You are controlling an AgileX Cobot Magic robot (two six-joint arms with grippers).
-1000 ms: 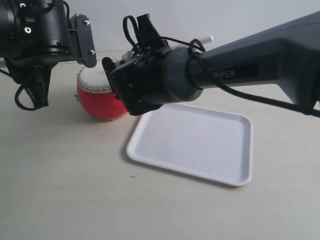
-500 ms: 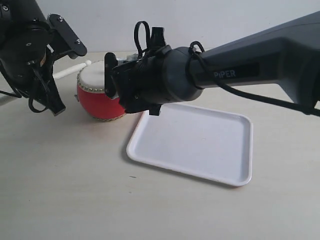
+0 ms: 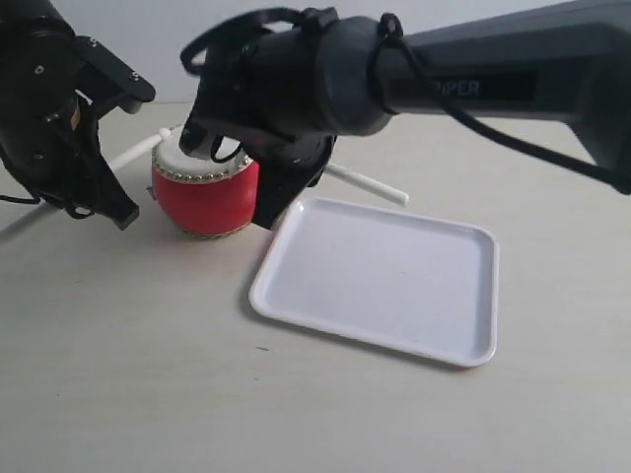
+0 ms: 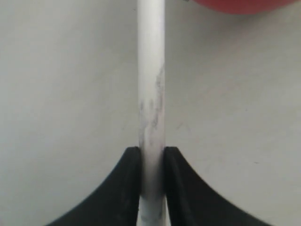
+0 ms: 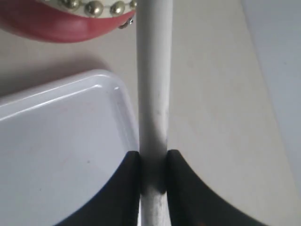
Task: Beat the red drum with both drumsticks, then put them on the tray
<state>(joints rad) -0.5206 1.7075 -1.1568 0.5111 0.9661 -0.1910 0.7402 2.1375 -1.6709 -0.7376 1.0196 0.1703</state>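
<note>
The red drum (image 3: pixel 205 200) stands left of the white tray (image 3: pixel 394 281). My left gripper (image 3: pixel 94 177) is left of the drum, shut on a whitish drumstick (image 3: pixel 138 151) whose tip lies at the drum's upper left rim. In the left wrist view the jaws (image 4: pixel 152 150) pinch that stick (image 4: pixel 151 70), with the drum's red side (image 4: pixel 240 4) beyond. My right gripper (image 3: pixel 286 172) hangs over the drum's right side, shut on the other drumstick (image 3: pixel 367 184), whose free end sticks out behind the tray. The right wrist view shows its jaws (image 5: pixel 153 153) clamping the stick (image 5: pixel 153 70) beside the studded drum (image 5: pixel 56 23) and the tray corner (image 5: pixel 113 87).
The right arm's long grey link (image 3: pixel 513 84) crosses above the tray's far side. A pale wall runs close behind the drum. Bare beige tabletop (image 3: pixel 148 374) lies in front of the drum and tray.
My left arm has turned and moved down, bringing its stick tip to the drum's rim. My right wrist has rolled and dipped; its stick's free end dropped from high up to just behind the tray.
</note>
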